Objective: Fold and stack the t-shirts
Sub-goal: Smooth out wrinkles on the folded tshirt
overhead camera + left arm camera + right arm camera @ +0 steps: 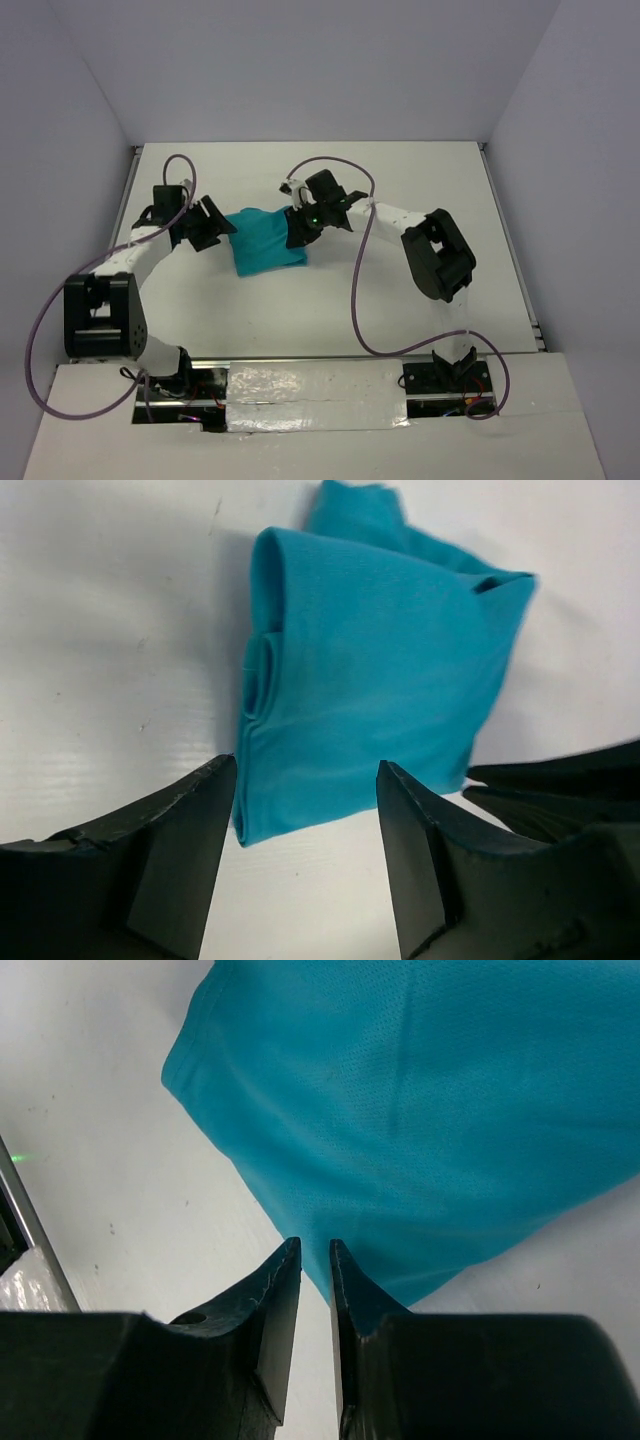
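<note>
Since the top camera looks down on black arm parts, it hides the upper left corner and part of the right edge of the t-shirt, which lies folded into a small teal packet on the white table. The left gripper sits at the t-shirt's left edge and the right gripper at its upper right corner. From above, only the left one's fingertips can be made out against the dark housings.

The left wrist view also shows the left one. Its two fingers stand spread wide with nothing between them, and the t-shirt's near folded edge lies just beyond their tips. It is not clear whether the tips touch the cloth. On the t-shirt's left side the fold shows two rolled layers, and a loose flap pokes out at the far end, partly out of focus. A black shape to the right of the t-shirt is cut off by the frame, and I cannot say which part it is.

In the right wrist view the fingers are drawn almost together, leaving only a thin slit with no cloth in it. The t-shirt's hem lies just past the tips, and the rest of the cloth runs out of the frame. Its fabric is plain, with a fine mesh weave.
</note>
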Controlling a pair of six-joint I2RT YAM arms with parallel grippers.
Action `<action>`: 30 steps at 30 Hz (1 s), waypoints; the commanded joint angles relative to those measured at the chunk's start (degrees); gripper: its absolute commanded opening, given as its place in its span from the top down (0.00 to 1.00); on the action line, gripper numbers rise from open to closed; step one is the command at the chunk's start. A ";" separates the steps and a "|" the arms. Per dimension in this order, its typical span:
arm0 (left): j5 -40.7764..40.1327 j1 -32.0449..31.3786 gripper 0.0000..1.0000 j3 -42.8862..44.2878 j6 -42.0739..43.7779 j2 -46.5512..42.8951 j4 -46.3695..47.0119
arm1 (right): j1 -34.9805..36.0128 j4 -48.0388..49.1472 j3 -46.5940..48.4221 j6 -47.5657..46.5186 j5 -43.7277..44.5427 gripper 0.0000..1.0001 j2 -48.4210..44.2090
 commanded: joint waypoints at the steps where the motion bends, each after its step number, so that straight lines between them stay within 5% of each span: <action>1: 1.65 0.23 0.29 3.53 3.56 5.90 -1.46 | 0.54 -0.55 2.52 -0.97 -0.55 0.75 0.84; 15: 6.66 0.23 0.53 11.88 5.06 18.83 1.43 | 0.62 -1.78 3.31 -0.71 1.82 0.75 3.74; 23: 7.18 0.31 0.96 15.57 4.54 22.18 1.96 | 0.62 -3.19 4.37 -0.44 4.64 0.77 5.50; 30: 7.36 0.31 1.00 18.30 2.42 23.05 4.68 | 0.71 -3.28 3.40 -0.27 5.34 0.77 5.50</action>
